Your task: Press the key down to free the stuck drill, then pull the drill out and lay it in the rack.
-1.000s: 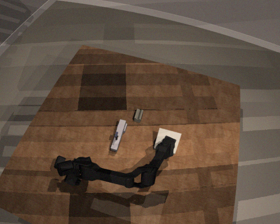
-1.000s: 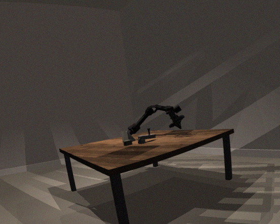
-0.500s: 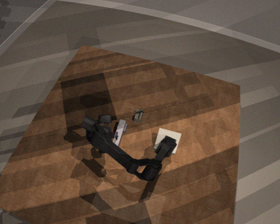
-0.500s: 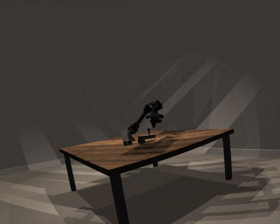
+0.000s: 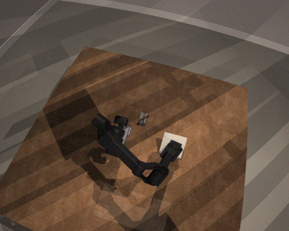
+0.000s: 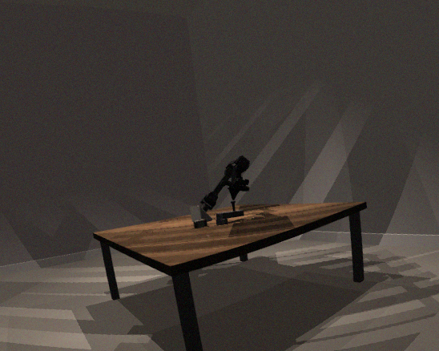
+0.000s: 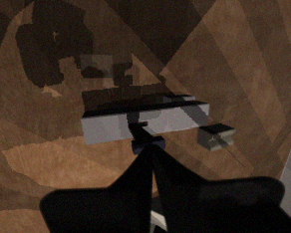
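A long grey block (image 7: pixel 107 128) (image 5: pixel 127 135) (image 6: pixel 227 217) lies on the wooden table (image 5: pixel 206 121) (image 6: pixel 178 244) (image 7: pixel 45 164). A thin dark pin (image 6: pixel 233 206) (image 7: pixel 138 128) stands up out of the block's middle; I cannot tell whether it is the key or the drill. A small blue-grey piece (image 7: pixel 158 143) sits at the block's near face. My gripper (image 7: pixel 150 148) (image 6: pixel 233 195) is shut and empty, with its tip just above the pin. In the top view the arm's wrist (image 5: pixel 121 121) covers the fingers. The small grey rack (image 7: pixel 216 135) (image 5: pixel 143 119) stands apart, to the right of the block.
The arm's white base plate (image 5: pixel 165 140) lies right of the block, and the dark arm (image 5: pixel 127 155) reaches from it over the table. Dark shadows of the arm fall on the wood beyond the block.
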### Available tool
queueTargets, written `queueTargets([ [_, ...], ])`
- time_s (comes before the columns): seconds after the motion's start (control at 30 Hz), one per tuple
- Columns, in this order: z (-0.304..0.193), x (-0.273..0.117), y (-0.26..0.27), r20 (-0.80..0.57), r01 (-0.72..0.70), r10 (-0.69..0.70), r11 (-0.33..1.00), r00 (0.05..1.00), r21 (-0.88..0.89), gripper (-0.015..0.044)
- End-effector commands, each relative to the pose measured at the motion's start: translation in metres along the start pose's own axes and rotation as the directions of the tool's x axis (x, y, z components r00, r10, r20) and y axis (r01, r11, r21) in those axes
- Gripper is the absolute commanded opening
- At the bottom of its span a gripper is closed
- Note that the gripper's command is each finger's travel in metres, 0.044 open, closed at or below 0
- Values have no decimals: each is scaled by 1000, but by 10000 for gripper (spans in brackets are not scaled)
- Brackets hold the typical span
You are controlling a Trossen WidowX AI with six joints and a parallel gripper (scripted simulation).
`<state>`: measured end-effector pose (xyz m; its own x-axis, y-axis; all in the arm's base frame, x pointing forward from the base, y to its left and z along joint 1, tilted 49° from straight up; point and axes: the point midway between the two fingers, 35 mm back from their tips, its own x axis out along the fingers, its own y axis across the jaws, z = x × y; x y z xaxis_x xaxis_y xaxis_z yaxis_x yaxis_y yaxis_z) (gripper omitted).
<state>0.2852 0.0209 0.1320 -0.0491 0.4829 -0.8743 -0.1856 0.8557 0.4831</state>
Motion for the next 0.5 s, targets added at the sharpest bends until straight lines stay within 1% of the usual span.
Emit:
queueTargets([
  [0.0,-2,5,1,-5,2,-2,1000,1000,8,0],
  [0.47,-2,12,3,-7,3,-2,1000,1000,12,0],
])
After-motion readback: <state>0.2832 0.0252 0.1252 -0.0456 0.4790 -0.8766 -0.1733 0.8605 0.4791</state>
